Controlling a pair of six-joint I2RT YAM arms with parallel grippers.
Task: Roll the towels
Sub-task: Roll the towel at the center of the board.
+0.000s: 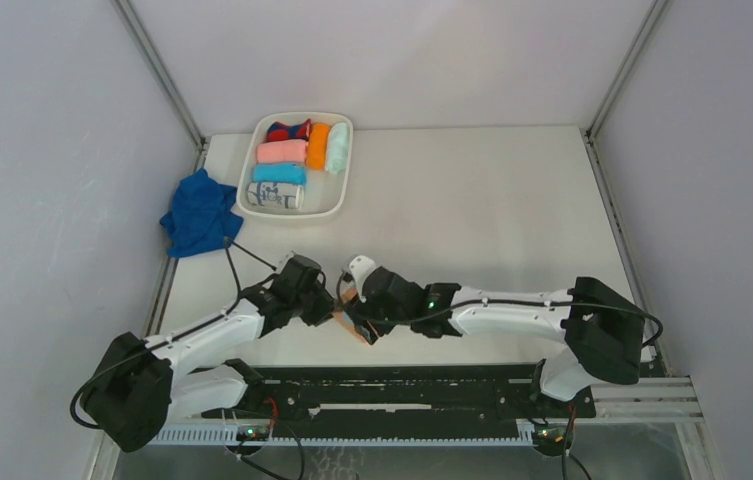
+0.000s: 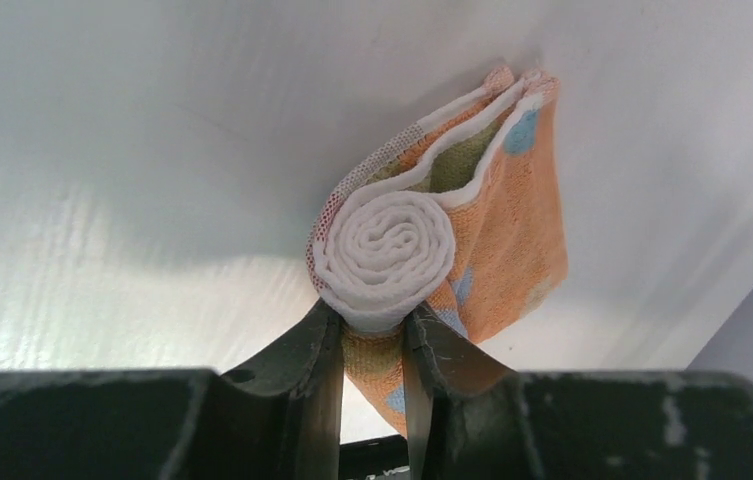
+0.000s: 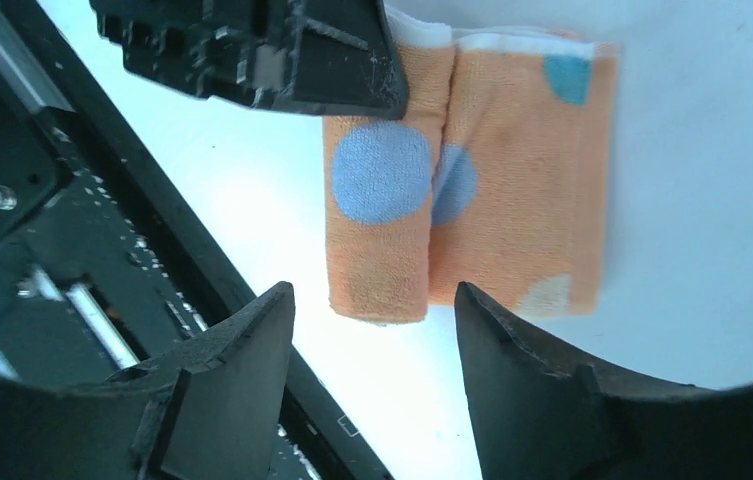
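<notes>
Left wrist view shows the left gripper [image 2: 372,325] closed on the peach towel [image 2: 472,200]. Its two dark fingers [image 2: 317,350] pinch the rolled end from both sides, and the white inner side of the cloth makes a tight spiral just above them. One part of this towel is not rolled; it lies out flat beside the roll, orange with pale blue spots.

From the right wrist view, the right gripper [image 3: 372,300] stands with its jaws well apart – nothing is held between them. The near end of the roll lies just in front of the gap, and I cannot see any finger touching it. At the far end of the roll the black body of the left gripper covers the cloth.

In the top view both grippers meet over the near middle of the table [image 1: 472,200], the left gripper [image 1: 327,305] just beside the right gripper [image 1: 357,310], and the peach towel [image 1: 352,322] is seen only as a small orange piece under them, close to the arms' bases.

The blue towel [image 1: 200,213] lies crumpled at the far left edge of the table, well apart from the grippers. Just beside it stands a white tray [image 1: 342,195] – inside are several finished rolls [image 1: 282,151] in pink, orange, mint, light blue and white print.
</notes>
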